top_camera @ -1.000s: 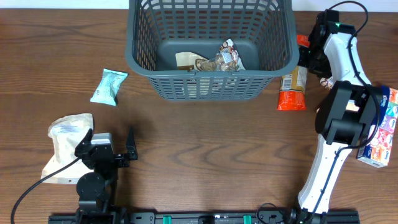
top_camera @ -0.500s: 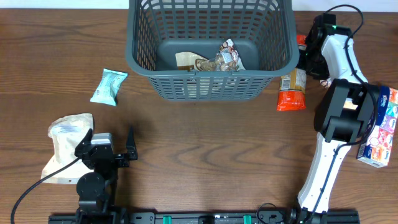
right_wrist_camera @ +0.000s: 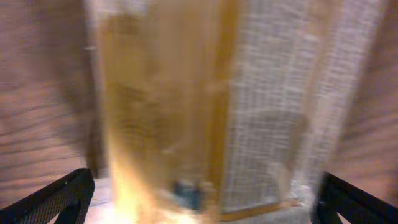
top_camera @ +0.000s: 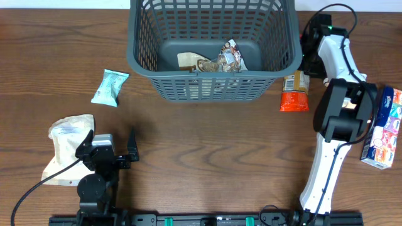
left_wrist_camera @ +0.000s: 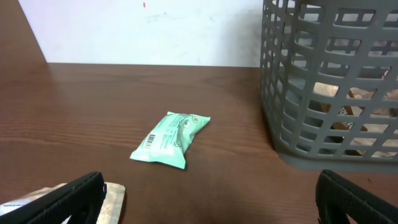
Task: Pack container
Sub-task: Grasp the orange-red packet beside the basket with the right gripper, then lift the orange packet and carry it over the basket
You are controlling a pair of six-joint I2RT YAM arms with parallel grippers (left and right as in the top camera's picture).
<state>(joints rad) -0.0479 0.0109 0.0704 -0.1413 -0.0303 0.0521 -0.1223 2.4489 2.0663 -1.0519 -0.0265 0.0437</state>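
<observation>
Resting nearest, the left hand (top_camera: 110, 143) sits released beside one white pouch (top_camera: 66, 147), with one teal packet (left_wrist_camera: 171, 140) beyond. Only its wrist camera sees the one basket (top_camera: 213, 88), at the tabletop's far centre, side-on. The right hand (top_camera: 307, 60), fingers spread, has edged left above one orange packet (top_camera: 294, 99).

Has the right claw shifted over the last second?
Yes. In the overhead view the right claw has moved left, closer to the basket's right wall, over the orange packet.
</observation>
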